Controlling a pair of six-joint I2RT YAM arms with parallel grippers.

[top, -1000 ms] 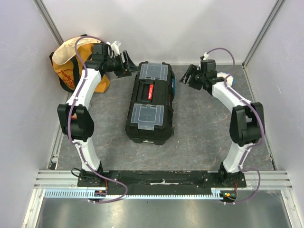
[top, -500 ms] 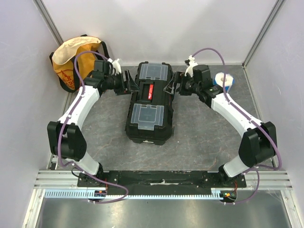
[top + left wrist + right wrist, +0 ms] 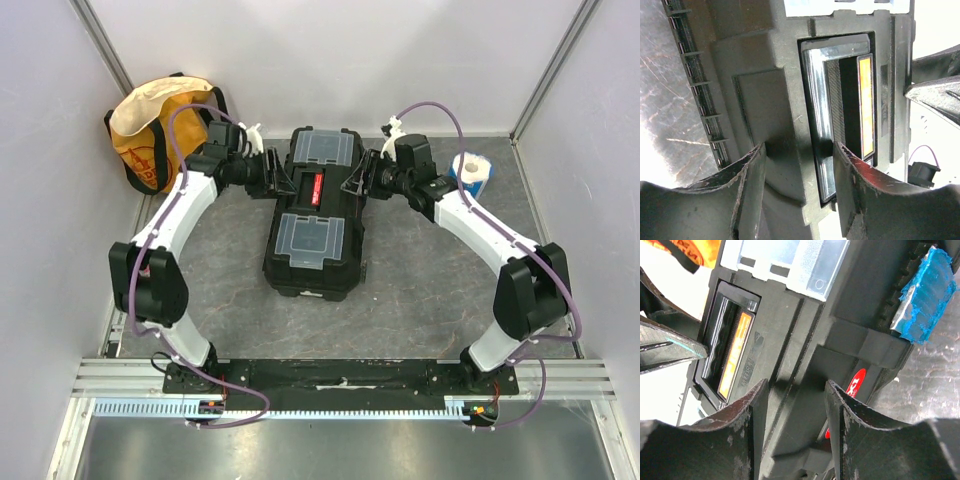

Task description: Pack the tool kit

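Observation:
The black tool kit (image 3: 312,215) lies shut on the grey table, with two clear lids and a red-marked handle (image 3: 317,190) between them. My left gripper (image 3: 276,178) is open at the kit's left top edge, level with the handle. In the left wrist view its fingers (image 3: 747,190) straddle the kit's ridge beside the handle (image 3: 866,105). My right gripper (image 3: 356,183) is open at the kit's right edge, opposite the left one. In the right wrist view its fingers (image 3: 840,425) straddle the kit's side rib, below a blue latch (image 3: 925,290).
A yellow-orange fabric bag (image 3: 150,130) stands at the back left by the wall. A blue and white roll (image 3: 470,172) sits at the back right. White walls close in the table on three sides.
Both arms have moved to the kit's two sides by the handle. The kit's far end has shifted slightly.

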